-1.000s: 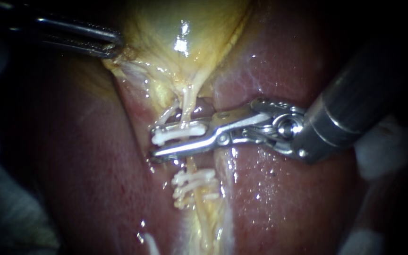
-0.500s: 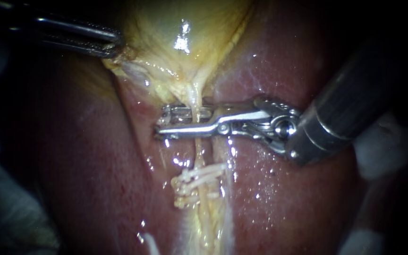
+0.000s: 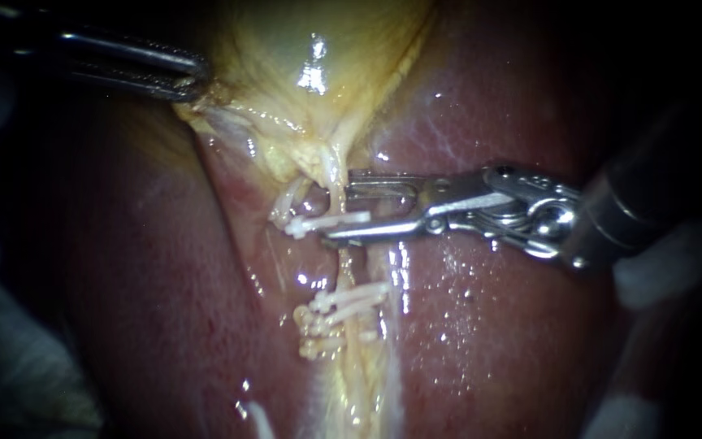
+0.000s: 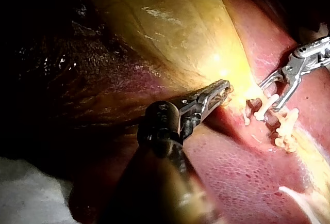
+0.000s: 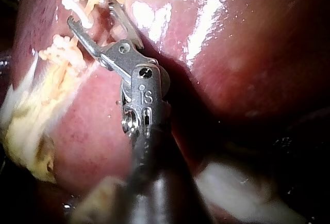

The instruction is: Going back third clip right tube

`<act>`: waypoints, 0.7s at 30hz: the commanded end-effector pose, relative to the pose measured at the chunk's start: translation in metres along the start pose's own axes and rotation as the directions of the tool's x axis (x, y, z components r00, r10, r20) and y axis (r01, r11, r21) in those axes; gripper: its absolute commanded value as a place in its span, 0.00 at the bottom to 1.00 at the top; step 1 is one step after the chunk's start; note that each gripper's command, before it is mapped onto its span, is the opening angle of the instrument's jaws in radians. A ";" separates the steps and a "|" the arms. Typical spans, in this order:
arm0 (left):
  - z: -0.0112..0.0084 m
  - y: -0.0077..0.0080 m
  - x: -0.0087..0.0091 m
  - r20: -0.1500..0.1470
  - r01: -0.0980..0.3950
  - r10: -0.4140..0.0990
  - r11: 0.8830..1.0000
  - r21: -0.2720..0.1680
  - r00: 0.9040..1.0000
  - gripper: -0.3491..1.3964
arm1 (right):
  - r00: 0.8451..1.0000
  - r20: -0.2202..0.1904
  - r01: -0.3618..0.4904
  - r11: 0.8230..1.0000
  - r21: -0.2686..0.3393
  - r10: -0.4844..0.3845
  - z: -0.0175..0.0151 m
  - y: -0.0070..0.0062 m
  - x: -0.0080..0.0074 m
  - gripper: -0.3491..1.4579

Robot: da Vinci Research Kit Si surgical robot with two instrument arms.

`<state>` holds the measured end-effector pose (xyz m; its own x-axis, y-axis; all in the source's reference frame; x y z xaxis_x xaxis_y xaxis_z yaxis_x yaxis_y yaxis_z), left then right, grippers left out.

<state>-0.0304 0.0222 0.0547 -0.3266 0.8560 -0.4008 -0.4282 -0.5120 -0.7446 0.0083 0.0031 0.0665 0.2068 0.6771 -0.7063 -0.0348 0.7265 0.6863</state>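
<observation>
My right instrument [image 3: 337, 209] comes in from the right with its jaws open. A white clip [image 3: 328, 223] sits across the thin pale tube [image 3: 336, 175] just below the gallbladder [image 3: 310, 49], its right end still between the jaw tips. Two more white clips [image 3: 339, 313] sit lower on the same strand. My left instrument [image 3: 192, 81] is shut on the gallbladder's yellowish edge at upper left. The right wrist view shows the open jaws [image 5: 92, 11] around the clip [image 5: 77, 7]. The left wrist view shows the left jaws [image 4: 225, 87] gripping tissue beside the clip [image 4: 265, 105].
Red-brown liver [image 3: 497, 341] lies on both sides of the yellowish strand. White gauze [image 3: 660, 260] shows behind my right instrument's shaft and at the lower right. Another whitish clip sits just left of the clipped tube.
My right instrument's jaws, carrying the white clip, closed around the tube, then opened and drew back to the right, leaving the clip on the tube. My left instrument has not moved.
</observation>
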 end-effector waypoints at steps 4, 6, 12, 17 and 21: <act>-0.0001 0.0000 0.0000 0.000 -0.001 0.001 1.000 -0.001 1.000 0.00 | 0.993 0.025 0.111 0.994 0.012 -0.111 -0.0024 -0.0010 0.0008 0.47; -0.0001 0.0000 0.0000 0.000 -0.001 0.001 1.000 -0.001 1.000 0.00 | 0.981 0.070 0.182 0.983 0.023 -0.183 -0.0036 -0.0018 0.0011 0.47; -0.0002 0.0000 0.0000 0.001 -0.001 0.001 1.000 -0.002 1.000 0.00 | 0.941 0.161 0.293 0.955 0.043 -0.296 -0.0066 -0.0044 0.0016 0.47; -0.0002 0.0000 -0.0001 0.000 -0.001 0.001 1.000 -0.001 1.000 0.00 | 0.933 0.162 0.320 0.947 0.045 -0.323 -0.0088 -0.0057 0.0022 0.47; 0.0000 -0.0001 -0.0001 0.000 -0.002 0.002 1.000 -0.001 1.000 0.00 | 0.928 0.162 0.333 0.942 0.036 -0.335 -0.0099 -0.0060 0.0029 0.47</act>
<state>-0.0303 0.0221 0.0547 -0.3274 0.8552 -0.4018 -0.4262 -0.5132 -0.7450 -0.0007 0.0019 0.0585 0.3616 0.3616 -0.8593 0.0714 0.9083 0.4123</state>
